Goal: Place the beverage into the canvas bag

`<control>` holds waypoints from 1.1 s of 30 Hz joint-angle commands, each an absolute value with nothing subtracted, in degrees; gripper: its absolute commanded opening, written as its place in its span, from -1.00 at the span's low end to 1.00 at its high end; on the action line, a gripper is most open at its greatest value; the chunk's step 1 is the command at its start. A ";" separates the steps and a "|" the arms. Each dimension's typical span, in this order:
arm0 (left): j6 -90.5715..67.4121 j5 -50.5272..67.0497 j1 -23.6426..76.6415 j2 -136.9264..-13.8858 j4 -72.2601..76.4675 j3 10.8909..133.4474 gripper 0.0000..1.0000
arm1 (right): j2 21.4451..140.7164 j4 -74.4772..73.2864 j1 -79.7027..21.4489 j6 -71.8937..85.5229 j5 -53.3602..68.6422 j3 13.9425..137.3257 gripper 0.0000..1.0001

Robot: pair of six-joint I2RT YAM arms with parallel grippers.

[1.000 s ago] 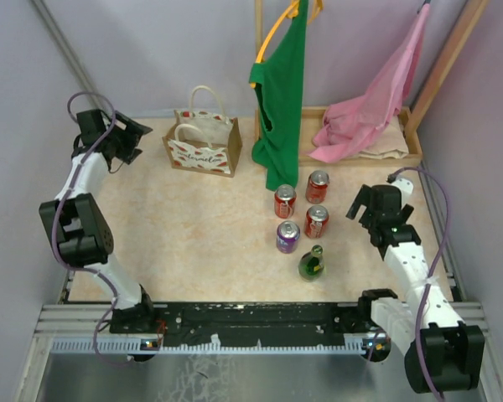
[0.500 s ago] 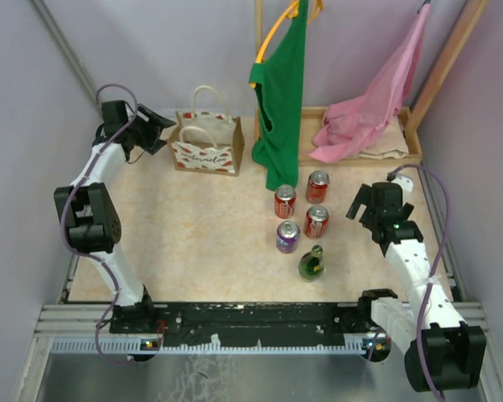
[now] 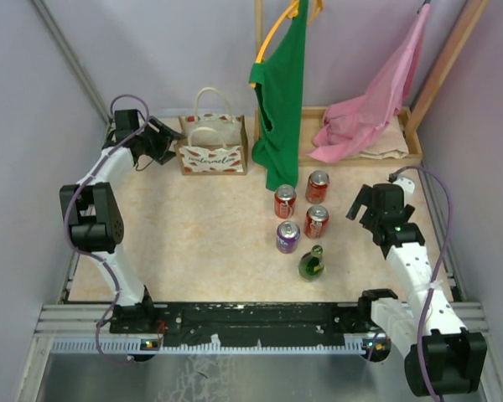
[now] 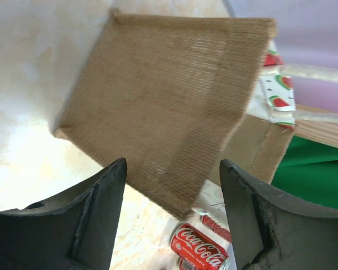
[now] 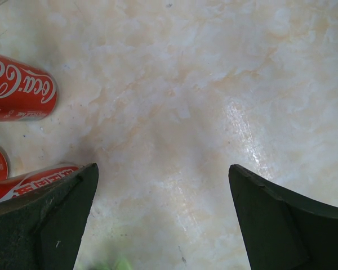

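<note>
The canvas bag (image 3: 215,149) stands at the back of the table, cream with red print, tan sides and white handles. Its tan side panel (image 4: 169,107) fills the left wrist view. My left gripper (image 3: 169,142) is open and empty, right beside the bag's left side. Three red cans (image 3: 285,201), a purple can (image 3: 287,237) and a green bottle (image 3: 312,264) stand mid-table. My right gripper (image 3: 362,203) is open and empty, to the right of the cans. A red can (image 5: 19,87) shows at the left of the right wrist view.
A green garment (image 3: 281,100) hangs on a hanger just right of the bag. A pink cloth (image 3: 369,113) drapes over a wooden tray (image 3: 411,146) at the back right. Purple walls close in on both sides.
My left gripper has swung right along the back edge up to the bag's left side. The bag has shifted and turned to the right. The right arm has not moved.
</note>
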State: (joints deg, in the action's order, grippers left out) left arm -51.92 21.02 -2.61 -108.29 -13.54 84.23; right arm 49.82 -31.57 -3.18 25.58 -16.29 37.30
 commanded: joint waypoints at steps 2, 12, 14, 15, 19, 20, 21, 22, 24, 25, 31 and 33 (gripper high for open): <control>-49.30 20.67 -2.41 -108.46 -15.32 82.47 0.30 | 48.36 -31.61 -2.68 26.45 -15.97 38.40 0.98; -39.83 24.70 -2.38 -108.37 -15.20 83.10 -1.00 | 47.07 -35.78 -2.71 24.51 -16.49 42.68 0.98; -35.14 25.81 -2.40 -107.96 -17.34 83.95 -1.00 | 46.81 -36.91 -2.72 23.79 -16.50 44.59 0.98; -32.70 26.15 -2.40 -107.77 -18.93 84.43 -1.00 | 46.76 -37.57 -2.70 23.33 -16.45 46.01 0.98; -22.21 27.33 -2.55 -106.69 -24.33 84.94 -1.00 | 47.26 -39.34 -2.72 21.50 -16.09 49.89 0.98; -20.13 27.71 -2.62 -106.34 -25.68 84.85 -1.00 | 47.36 -39.66 -2.72 21.12 -16.03 50.65 0.98; -17.75 28.26 -2.68 -106.08 -27.04 84.76 -1.00 | 47.65 -39.96 -2.72 20.79 -15.92 51.52 0.98; -15.60 29.04 -2.80 -105.84 -28.46 84.73 -1.00 | 47.84 -40.18 -2.71 20.48 -15.88 52.15 0.98; -11.28 30.90 -3.10 -105.63 -31.41 84.48 -1.00 | 48.34 -40.43 -2.72 19.94 -15.68 53.31 0.98; -9.18 32.24 -3.29 -105.71 -33.04 84.44 -1.00 | 48.56 -40.51 -2.72 19.69 -15.57 53.73 0.98; 0.25 34.36 -5.22 -105.75 -42.44 85.32 -1.00 | 49.17 -40.45 -2.72 19.14 -14.43 55.26 0.98; 1.66 34.24 -6.07 -104.62 -43.55 85.72 -1.00 | 49.22 -40.34 -2.72 19.07 -14.13 55.41 0.98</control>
State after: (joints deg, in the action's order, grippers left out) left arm -6.79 34.00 -4.10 -106.28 -34.35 84.44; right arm 49.28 -40.56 -3.18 20.73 -15.49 52.23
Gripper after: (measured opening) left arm 0.012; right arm 0.991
